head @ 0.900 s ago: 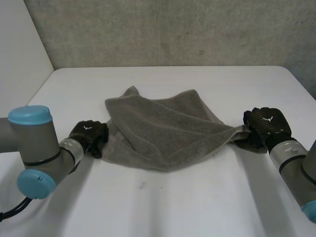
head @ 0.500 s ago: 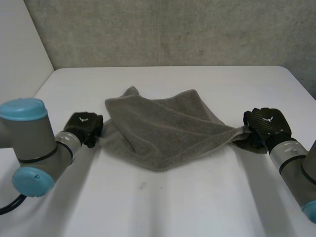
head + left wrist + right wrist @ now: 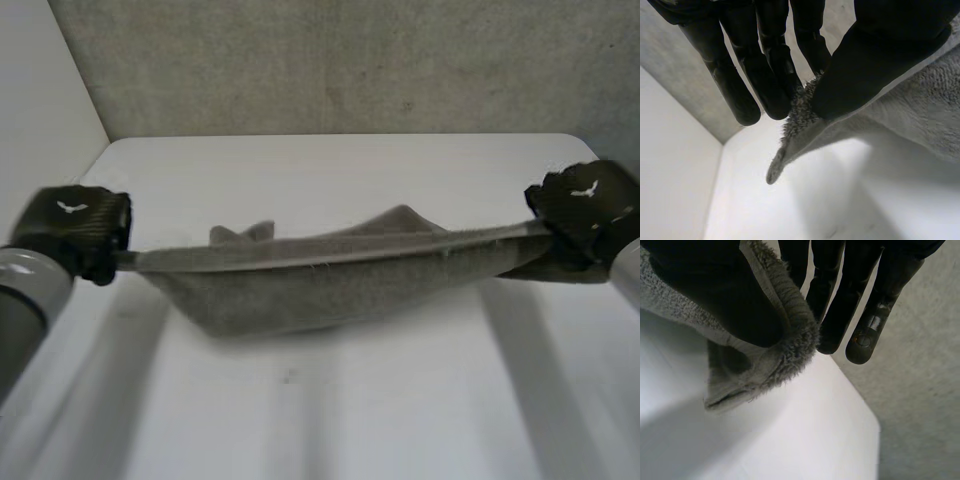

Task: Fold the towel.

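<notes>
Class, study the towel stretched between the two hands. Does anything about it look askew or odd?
Yes. The towel is pinched at each end by the left hand and right hand, its top edge taut, but it does not hang flat: the middle sags in a belly and bunched folds poke up behind the edge.

A white table (image 3: 330, 430) (one small dark speck (image 3: 288, 376) on it) meets a grey concrete wall (image 3: 350, 60).
</notes>
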